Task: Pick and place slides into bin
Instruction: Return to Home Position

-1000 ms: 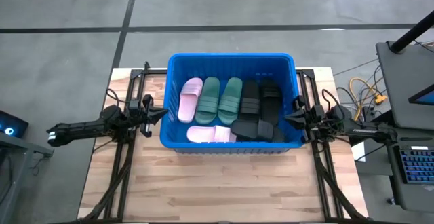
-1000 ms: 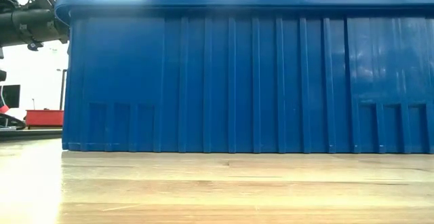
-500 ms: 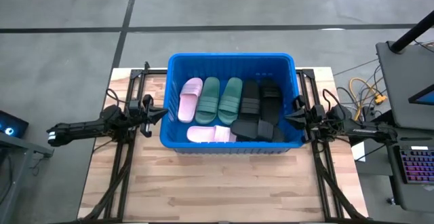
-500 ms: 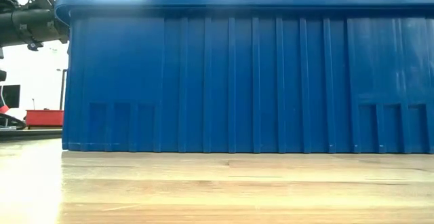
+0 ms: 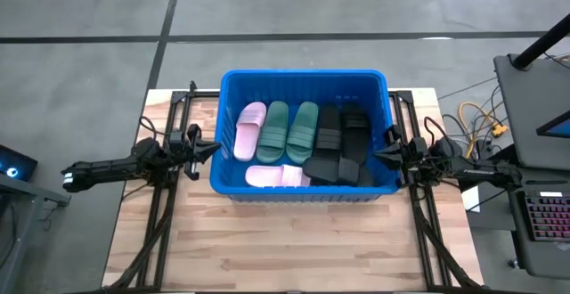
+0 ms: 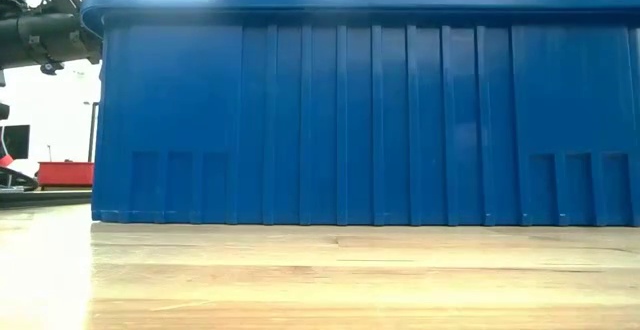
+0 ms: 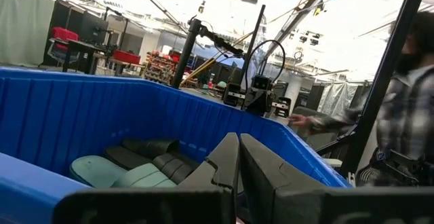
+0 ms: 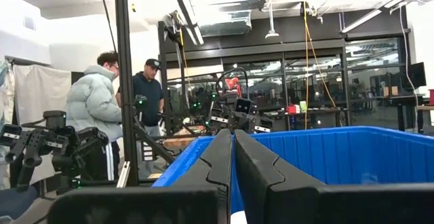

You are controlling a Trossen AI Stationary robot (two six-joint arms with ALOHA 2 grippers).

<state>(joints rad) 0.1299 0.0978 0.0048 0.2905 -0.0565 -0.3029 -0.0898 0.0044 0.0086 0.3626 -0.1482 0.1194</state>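
Slides (image 5: 289,132) lie together inside the bin (image 5: 303,78), which sits in the upper middle of the high view on the pale wooden worktop (image 5: 294,240). Along the bin's far side a pink slide (image 5: 250,130), two green slides (image 5: 304,129) and black slides (image 5: 343,129) rest side by side, the green ones' toes pointing to the frame's bottom. A second pink slide (image 5: 272,176) and a black heap (image 5: 337,169) lie crosswise against the near wall, probably because the row left no room for them lengthwise. No slide shows on the bare boards around the bin, so the sorting looks finished.

The left arm (image 5: 134,162) stretches low at the frame's left, its tip just over the bin's left rim. The right arm (image 5: 454,165) mirrors it at the frame's right. The wrist views show the left jaws and the right jaws pressed together with nothing between them. That fits a parked pose: closed, empty and reaching just over the tub's rim.

In the low view the bin's ribbed wall (image 6: 360,110) fills nearly the whole picture and sits flat on the worktop. Beyond the table, two people (image 8: 102,98) stand in the left part of the right wrist view, well away from the arms.
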